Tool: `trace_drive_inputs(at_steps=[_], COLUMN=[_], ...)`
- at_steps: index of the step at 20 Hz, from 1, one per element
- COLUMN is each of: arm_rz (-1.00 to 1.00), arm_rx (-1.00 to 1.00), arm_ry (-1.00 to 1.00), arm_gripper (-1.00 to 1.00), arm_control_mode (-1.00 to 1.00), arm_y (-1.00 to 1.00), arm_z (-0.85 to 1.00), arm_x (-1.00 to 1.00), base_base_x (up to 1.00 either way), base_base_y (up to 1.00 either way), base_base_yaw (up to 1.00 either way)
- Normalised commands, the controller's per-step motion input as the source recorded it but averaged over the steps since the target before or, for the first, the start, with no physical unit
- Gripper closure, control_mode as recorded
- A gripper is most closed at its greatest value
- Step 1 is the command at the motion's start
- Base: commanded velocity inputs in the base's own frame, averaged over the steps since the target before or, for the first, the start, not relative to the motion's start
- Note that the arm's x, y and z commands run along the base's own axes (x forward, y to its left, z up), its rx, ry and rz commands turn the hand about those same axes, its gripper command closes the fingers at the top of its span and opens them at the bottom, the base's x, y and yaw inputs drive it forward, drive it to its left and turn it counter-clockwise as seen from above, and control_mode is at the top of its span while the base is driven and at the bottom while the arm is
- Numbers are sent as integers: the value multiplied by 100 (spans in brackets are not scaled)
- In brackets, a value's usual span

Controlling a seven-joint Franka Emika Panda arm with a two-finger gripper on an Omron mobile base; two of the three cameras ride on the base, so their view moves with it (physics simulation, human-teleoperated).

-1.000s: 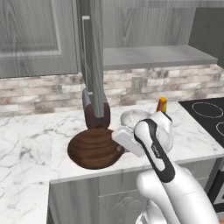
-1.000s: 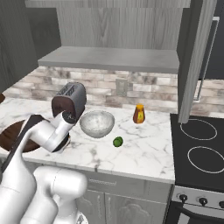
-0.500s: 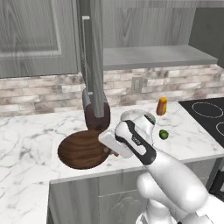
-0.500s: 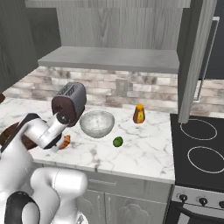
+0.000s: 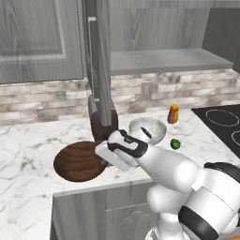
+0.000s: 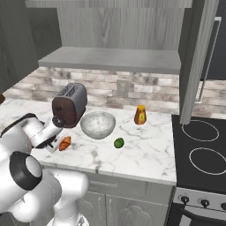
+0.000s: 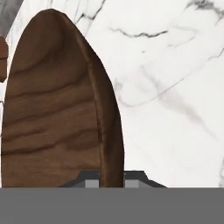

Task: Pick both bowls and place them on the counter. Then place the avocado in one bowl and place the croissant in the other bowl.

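My gripper (image 5: pixel 104 157) is shut on the rim of the dark brown wooden bowl (image 5: pixel 77 161), holding it low over the counter (image 5: pixel 28 154) near the front edge. The hand view has that wooden bowl (image 7: pixel 57 109) side-on, its rim pinched between the fingertips over white marble counter (image 7: pixel 175 87). The pale marbled bowl (image 5: pixel 147 131) (image 6: pixel 98 125) stands on the counter beside the toaster. The avocado (image 5: pixel 175 143) (image 6: pixel 118 142) lies just right of that bowl. The croissant (image 6: pixel 65 142) rests near the front of the counter, left of the avocado.
A dark toaster (image 6: pixel 69 105) stands against the brick backsplash. An upright orange bottle (image 6: pixel 140 115) is right of the pale bowl. A cabinet door (image 5: pixel 101 61) hangs open above the counter. A black stove (image 6: pixel 203 145) adjoins on the right.
The gripper has swung left along the counter front with the wooden bowl, away from the toaster and pale bowl. Nothing else has moved.
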Motion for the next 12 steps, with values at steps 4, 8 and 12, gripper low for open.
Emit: trace_drive_inputs(at_steps=[4,8,12], arm_rz=[1,0,0], arm_rx=[-2,-5,-6], arm_ry=[4,2,0], arm_gripper=[100,100,100], arm_control_mode=[-100,-100,-100], arm_y=[32,21,0], arm_z=[-24,-29,-25], arm_x=[33,31,21], base_base_x=[0,0,0], base_base_y=[0,0,0], base_base_yaw=[0,0,0])
